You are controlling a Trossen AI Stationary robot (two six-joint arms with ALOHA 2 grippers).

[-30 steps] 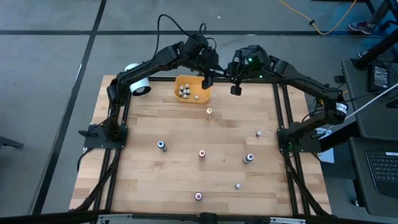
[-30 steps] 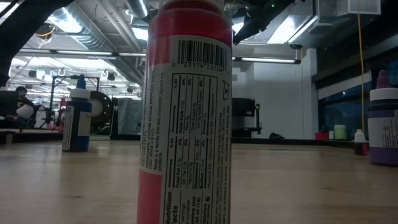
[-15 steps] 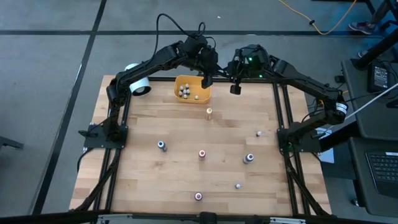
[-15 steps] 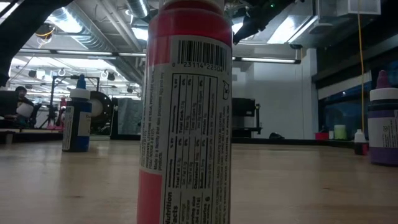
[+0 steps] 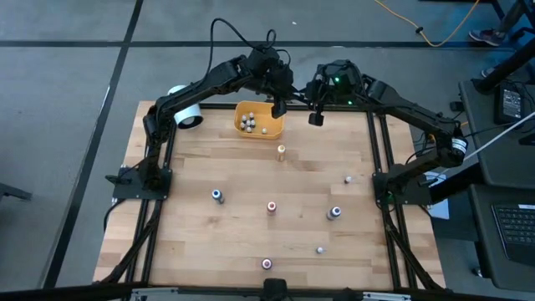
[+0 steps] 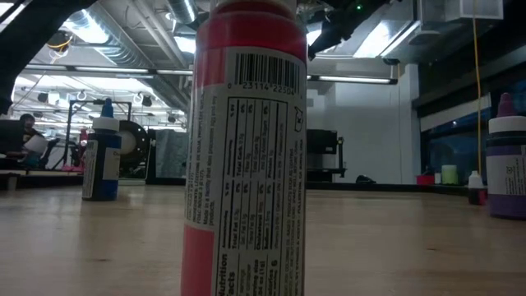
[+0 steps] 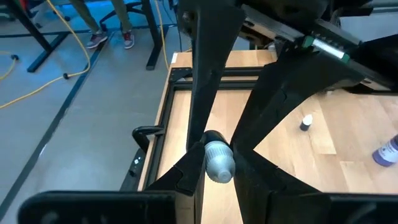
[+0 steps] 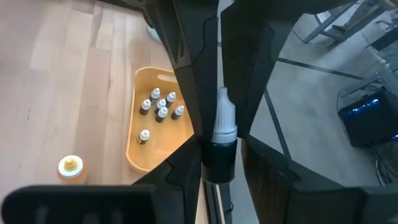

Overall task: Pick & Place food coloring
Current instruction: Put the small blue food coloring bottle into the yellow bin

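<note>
- My left gripper (image 5: 278, 106): raised over the far edge of the worktop (image 5: 192, 242), just beside the yellow-orange bin (image 5: 272, 113); clenched on a small bottle with a pale grey-white cap (image 7: 219, 162), pinched between both fingers.
- My right gripper (image 5: 317, 115): also at the far edge, meeting the left gripper; grasping the same dark-bodied bottle with a white dropper tip (image 8: 222, 127), held upright between the fingers.
- Yellow-orange bin: on the worktop's far side; holds a cluster of white-capped bottles (image 8: 160, 104), about seven counted from the right wrist view.
- Orange-capped bottle (image 5: 281, 150): standing just in front of the bin.
- Loose bottles on the worktop, well apart from each other: blue-capped (image 5: 216, 196), red-capped centre (image 5: 272, 206), purple-capped (image 5: 333, 212), small white one (image 5: 349, 179), another small one (image 5: 319, 249), and a red one at the near edge (image 5: 267, 264).
- Low view: the red bottle with a barcode label (image 6: 244, 156) fills the frame; probably the near-edge one, though I cannot be sure.
- White cylinder (image 5: 185, 115): at the far left corner.
</note>
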